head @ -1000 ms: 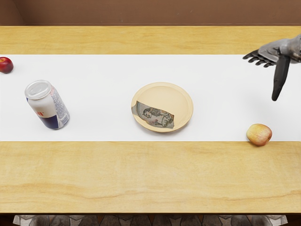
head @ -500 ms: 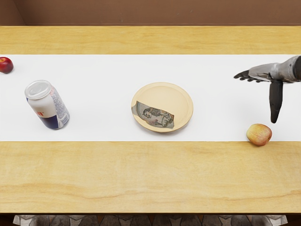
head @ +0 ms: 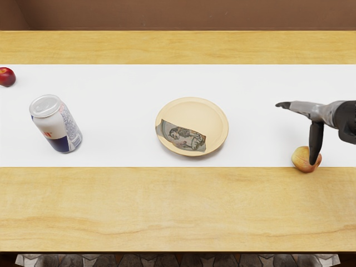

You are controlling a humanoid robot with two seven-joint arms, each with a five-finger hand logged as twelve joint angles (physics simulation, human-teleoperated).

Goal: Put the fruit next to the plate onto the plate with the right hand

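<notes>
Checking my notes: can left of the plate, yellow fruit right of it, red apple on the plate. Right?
No. The head view shows the red apple at the picture's far left edge, off the plate; can and yellow fruit as stated.

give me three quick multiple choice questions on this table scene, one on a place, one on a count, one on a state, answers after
1. Where does the yellowish fruit lie relative to the plate? A on it; B to its left in the picture; C to its right in the picture.
2. How many fruits are in view? A one; B two; C three.
3. How is the right hand? A open, holding nothing; B shut in a fist; C out of view.

Answers:
1 C, it sits off the plate, near the picture's right edge.
2 B, the yellowish one plus a red fruit at the far left edge.
3 A, its fingers are spread above the yellowish fruit and none is closed around it.
</notes>
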